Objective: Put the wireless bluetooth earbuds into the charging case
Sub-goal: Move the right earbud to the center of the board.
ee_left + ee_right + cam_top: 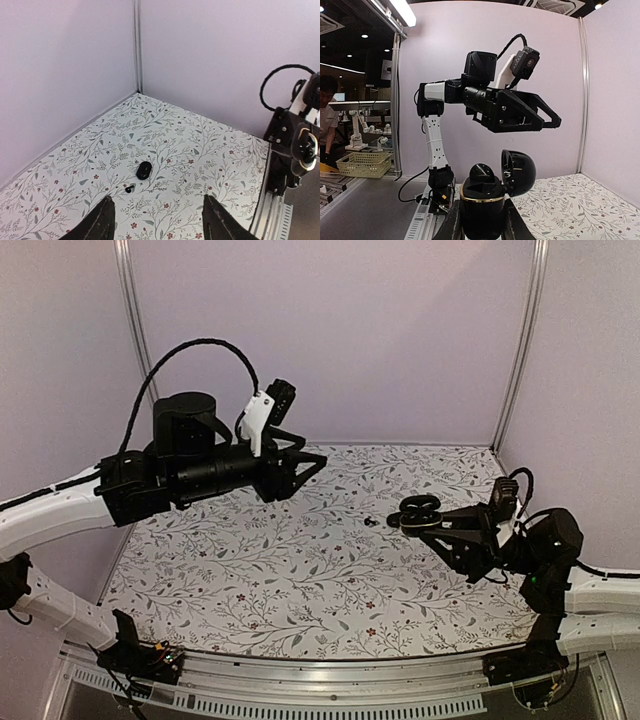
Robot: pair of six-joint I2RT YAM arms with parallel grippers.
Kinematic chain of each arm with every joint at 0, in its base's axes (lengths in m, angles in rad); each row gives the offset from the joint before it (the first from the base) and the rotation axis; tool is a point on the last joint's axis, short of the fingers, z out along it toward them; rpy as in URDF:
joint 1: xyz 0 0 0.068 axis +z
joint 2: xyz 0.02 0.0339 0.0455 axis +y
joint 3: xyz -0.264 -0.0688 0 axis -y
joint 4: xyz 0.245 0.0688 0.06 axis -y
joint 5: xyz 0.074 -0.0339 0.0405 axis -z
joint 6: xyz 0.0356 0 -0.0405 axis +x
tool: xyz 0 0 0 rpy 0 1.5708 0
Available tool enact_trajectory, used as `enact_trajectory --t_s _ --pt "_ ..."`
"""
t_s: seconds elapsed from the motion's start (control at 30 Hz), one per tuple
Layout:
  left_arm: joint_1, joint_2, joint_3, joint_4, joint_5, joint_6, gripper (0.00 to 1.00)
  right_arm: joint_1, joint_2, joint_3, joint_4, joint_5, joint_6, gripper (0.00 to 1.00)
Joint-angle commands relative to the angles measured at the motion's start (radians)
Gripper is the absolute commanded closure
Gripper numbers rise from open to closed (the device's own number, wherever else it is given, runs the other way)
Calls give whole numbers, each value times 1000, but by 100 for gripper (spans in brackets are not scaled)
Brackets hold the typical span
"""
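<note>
My right gripper (428, 523) is shut on the black charging case (482, 207), which has a gold rim. It holds the case upright above the table with the lid (520, 172) swung open. A rounded black piece (485, 173) stands up out of the case's top. One tiny black earbud (130, 188) lies on the floral table, also visible from above as the earbud (371, 522) just left of the held case. My left gripper (157, 197) is open and empty. It hangs high over the table, above and beyond the case in the right wrist view.
A black pebble-shaped piece (144, 170) lies beside the earbud. The floral table (270, 570) is walled at the back and both sides, with a metal rail (330, 685) along the near edge. The right arm (295, 145) fills the right edge of the left wrist view.
</note>
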Motion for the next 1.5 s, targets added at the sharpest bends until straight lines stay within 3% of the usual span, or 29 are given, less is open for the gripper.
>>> enact_trajectory --t_s 0.0,0.17,0.47,0.83,0.93,1.47 --pt "148 79 24 -39 65 -111 41 -32 -58 -27 -68 112 21 100" --pt "244 278 124 -119 91 -135 44 -52 -115 -34 -136 172 20 100" --pt "313 621 326 -149 332 19 43 -57 -175 -58 -190 208 29 100" --pt "314 1059 779 -307 264 -37 63 -60 -205 -66 -222 219 21 100" --pt "307 1128 840 -321 265 -37 70 -60 -209 -67 -228 220 16 100" --pt "286 1368 1075 -377 255 -40 73 -61 -231 -71 -254 224 5 100"
